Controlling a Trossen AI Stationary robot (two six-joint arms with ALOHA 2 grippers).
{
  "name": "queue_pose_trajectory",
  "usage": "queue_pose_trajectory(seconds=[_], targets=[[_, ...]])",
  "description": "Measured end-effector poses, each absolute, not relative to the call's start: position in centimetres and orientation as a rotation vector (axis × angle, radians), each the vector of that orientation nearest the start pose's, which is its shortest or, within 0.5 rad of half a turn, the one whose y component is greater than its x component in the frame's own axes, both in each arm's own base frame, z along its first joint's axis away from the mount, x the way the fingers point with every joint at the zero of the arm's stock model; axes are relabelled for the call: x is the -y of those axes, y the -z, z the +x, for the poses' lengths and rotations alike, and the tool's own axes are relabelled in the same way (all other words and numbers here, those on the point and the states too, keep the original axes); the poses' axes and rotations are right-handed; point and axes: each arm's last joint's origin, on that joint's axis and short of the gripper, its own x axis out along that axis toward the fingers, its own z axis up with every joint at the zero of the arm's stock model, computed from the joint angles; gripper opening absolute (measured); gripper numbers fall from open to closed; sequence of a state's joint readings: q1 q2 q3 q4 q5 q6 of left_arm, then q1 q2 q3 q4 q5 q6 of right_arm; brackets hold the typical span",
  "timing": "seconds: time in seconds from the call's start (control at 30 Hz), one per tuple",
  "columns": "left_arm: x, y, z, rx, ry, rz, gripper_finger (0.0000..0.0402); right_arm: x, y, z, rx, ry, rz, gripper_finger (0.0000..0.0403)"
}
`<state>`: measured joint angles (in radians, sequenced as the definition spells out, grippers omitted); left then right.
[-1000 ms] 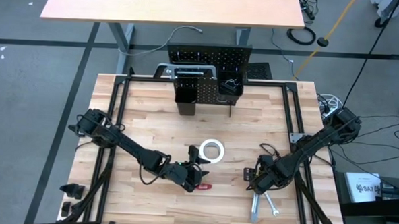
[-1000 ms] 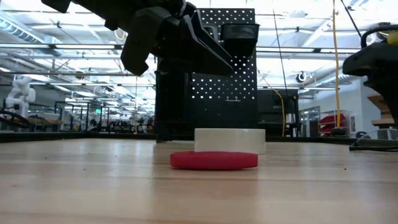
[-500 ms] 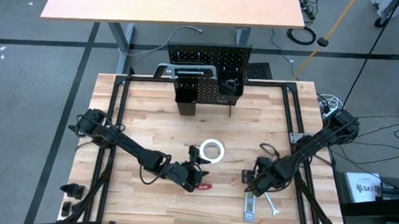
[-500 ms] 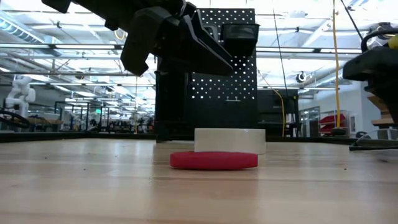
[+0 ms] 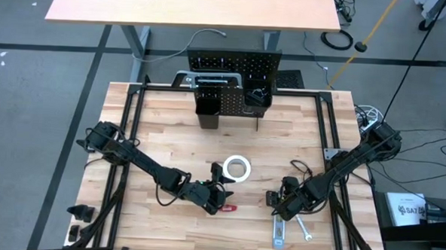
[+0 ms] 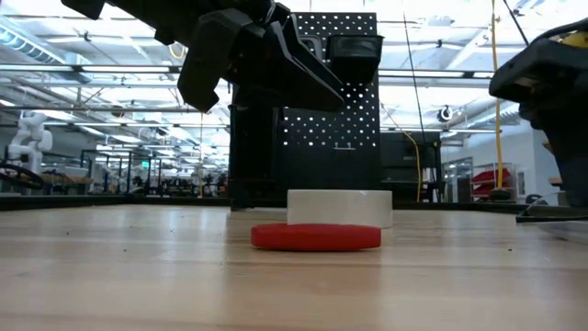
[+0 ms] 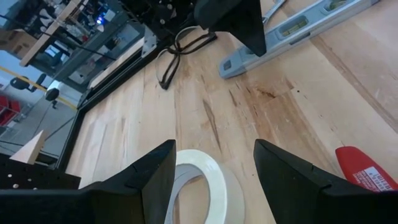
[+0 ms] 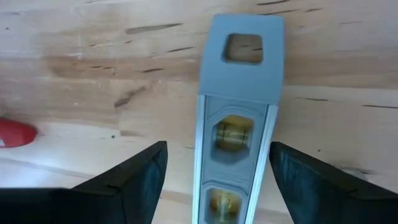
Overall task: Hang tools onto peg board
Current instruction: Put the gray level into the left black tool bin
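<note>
The black peg board [image 5: 233, 64] stands upright at the table's far edge, two box bins [image 5: 208, 109] on its front. A white tape roll [image 5: 237, 168] and a red-handled tool [image 5: 228, 208] lie flat mid-table. My left gripper [image 5: 221, 191] hovers open just above them, the tape roll [image 7: 199, 180] showing between its fingers. A silver level [image 5: 278, 233] and a small wrench [image 5: 306, 230] lie near the front edge. My right gripper [image 8: 224, 180] points steeply down, open, its fingers standing on either side of the level's end [image 8: 239, 112] without touching.
A black metal frame [image 5: 331, 152] runs around the tabletop. A cable loop [image 7: 180, 53] lies on the wood near the right arm. The red-handled tool sits beside the tape roll. Bare wood spreads between the bins and the tape roll.
My right gripper has edged toward the table's left and near edges and tipped further downward over the level; it stays open.
</note>
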<state>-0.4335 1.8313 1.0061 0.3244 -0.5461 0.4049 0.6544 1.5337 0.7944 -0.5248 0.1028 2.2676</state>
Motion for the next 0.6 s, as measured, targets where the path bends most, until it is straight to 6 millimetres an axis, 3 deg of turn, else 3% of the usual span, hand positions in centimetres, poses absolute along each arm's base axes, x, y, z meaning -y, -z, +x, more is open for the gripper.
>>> queue_pose_trajectory(seconds=[0.43, 0.6], targets=[[14.6, -17.5, 35.1, -0.462, -0.017, 0.633, 0.0221, -16.1, -12.9, 21.4, -1.095, 1.048, 1.379, 0.0275], [14.6, -17.5, 35.1, -0.46, -0.001, 0.626, 0.0221, -15.9, -12.8, 21.1, -1.109, 1.086, 1.349, 0.0242]])
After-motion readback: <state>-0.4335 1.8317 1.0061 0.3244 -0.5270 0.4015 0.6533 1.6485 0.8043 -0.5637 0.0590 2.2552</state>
